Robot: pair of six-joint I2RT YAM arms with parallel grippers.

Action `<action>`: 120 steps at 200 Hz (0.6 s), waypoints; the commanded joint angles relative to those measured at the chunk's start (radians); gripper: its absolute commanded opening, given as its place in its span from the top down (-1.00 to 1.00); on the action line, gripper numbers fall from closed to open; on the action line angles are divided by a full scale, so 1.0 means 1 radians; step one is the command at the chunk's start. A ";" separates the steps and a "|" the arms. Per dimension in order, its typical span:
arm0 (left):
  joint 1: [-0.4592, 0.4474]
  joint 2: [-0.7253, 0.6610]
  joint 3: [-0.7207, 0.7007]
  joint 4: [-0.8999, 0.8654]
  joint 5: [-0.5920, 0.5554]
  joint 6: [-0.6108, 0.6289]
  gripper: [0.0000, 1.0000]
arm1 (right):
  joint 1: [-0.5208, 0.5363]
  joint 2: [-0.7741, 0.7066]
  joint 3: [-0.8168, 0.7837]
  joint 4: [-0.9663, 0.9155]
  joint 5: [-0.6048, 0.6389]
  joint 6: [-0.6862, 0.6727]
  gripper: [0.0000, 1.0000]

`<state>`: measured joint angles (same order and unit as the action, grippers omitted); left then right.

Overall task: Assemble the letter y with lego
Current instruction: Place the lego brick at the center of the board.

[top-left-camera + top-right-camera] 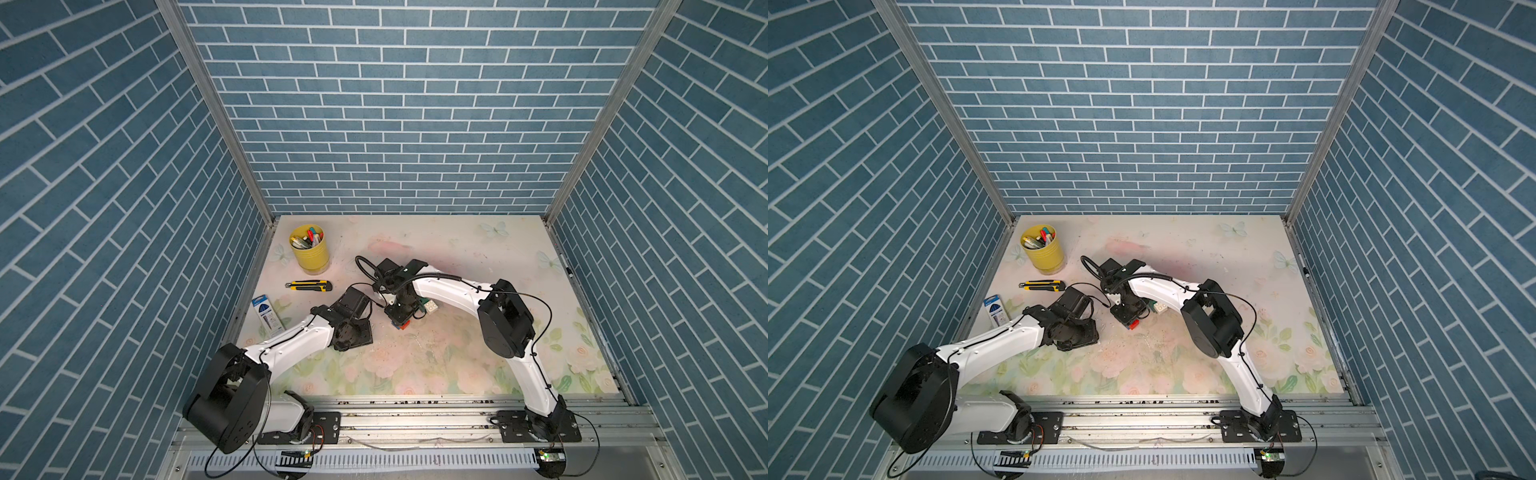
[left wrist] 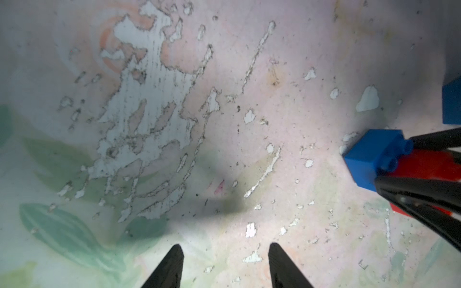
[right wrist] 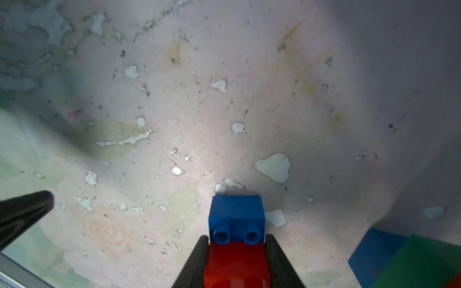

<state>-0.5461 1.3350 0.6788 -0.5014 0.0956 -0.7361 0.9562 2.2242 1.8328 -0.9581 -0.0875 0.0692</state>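
Note:
My right gripper [image 3: 237,240] points down at the table's middle, shut on a red lego brick [image 3: 237,264]. A blue brick [image 3: 237,214] is joined to the red one and sticks out past the fingertips, touching the mat. The pair shows in the left wrist view as the blue brick [image 2: 369,157] and the red brick [image 2: 424,167]. Just beside them lies a cluster with a green brick [image 3: 419,264] and a second blue brick [image 3: 374,251]; its white brick [image 1: 431,306] peeks out under the right arm. My left gripper [image 2: 225,249] hovers open and empty over bare mat, left of the bricks.
A yellow cup of pens [image 1: 309,249] stands at the back left. A yellow-black utility knife [image 1: 309,285] and a blue-white packet [image 1: 268,316] lie along the left edge. Blue brick-pattern walls enclose three sides. The floral mat [image 1: 457,361] is scuffed near the middle.

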 commanded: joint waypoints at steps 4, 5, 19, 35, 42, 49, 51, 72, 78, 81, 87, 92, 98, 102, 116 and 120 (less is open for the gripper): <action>0.005 0.004 -0.015 0.000 0.004 -0.007 -0.15 | 0.012 0.035 0.026 -0.039 0.032 -0.052 0.26; 0.005 0.005 -0.014 0.000 0.004 -0.008 -0.15 | 0.013 0.034 0.025 -0.039 0.032 -0.052 0.26; 0.005 0.007 -0.014 0.003 0.004 -0.006 -0.15 | 0.013 0.032 0.028 -0.039 0.038 -0.050 0.16; 0.006 0.009 -0.013 0.004 0.005 -0.007 -0.15 | 0.013 0.019 0.026 -0.035 0.044 -0.045 0.02; 0.006 0.009 -0.013 0.007 0.006 -0.007 -0.15 | 0.013 0.010 0.024 -0.031 0.049 -0.039 -0.02; 0.005 0.009 -0.013 0.009 0.008 -0.007 -0.15 | 0.012 0.001 0.020 -0.027 0.049 -0.036 -0.06; 0.006 0.010 -0.012 0.009 0.008 -0.007 -0.15 | 0.012 -0.002 0.019 -0.026 0.049 -0.034 -0.06; 0.006 0.008 -0.008 0.014 0.010 -0.004 -0.15 | 0.009 -0.024 0.011 -0.017 0.058 -0.020 -0.12; 0.006 0.007 -0.006 0.016 0.012 -0.001 -0.15 | 0.007 -0.063 0.007 -0.014 0.062 -0.015 -0.13; 0.006 0.005 -0.005 0.018 0.014 -0.001 -0.15 | 0.006 -0.071 0.006 -0.013 0.063 -0.013 -0.13; 0.006 0.003 -0.005 0.023 0.018 0.001 -0.15 | 0.005 -0.084 0.000 -0.009 0.063 -0.008 -0.13; 0.005 0.002 -0.007 0.029 0.021 0.003 -0.16 | 0.002 -0.098 -0.007 -0.006 0.064 -0.005 -0.13; 0.006 0.001 -0.004 0.034 0.024 0.006 -0.16 | 0.000 -0.113 -0.014 -0.003 0.070 0.000 -0.13; 0.006 -0.001 -0.004 0.038 0.027 0.006 -0.16 | -0.001 -0.123 -0.020 -0.001 0.077 0.005 -0.13; 0.006 -0.004 -0.005 0.057 0.038 0.012 -0.16 | -0.010 -0.163 -0.043 0.004 0.092 0.018 -0.13; 0.006 -0.004 -0.005 0.063 0.041 0.012 -0.16 | -0.013 -0.174 -0.051 0.007 0.095 0.024 -0.13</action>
<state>-0.5453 1.3354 0.6746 -0.4728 0.1177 -0.7368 0.9554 2.1616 1.8118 -0.9527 -0.0296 0.0570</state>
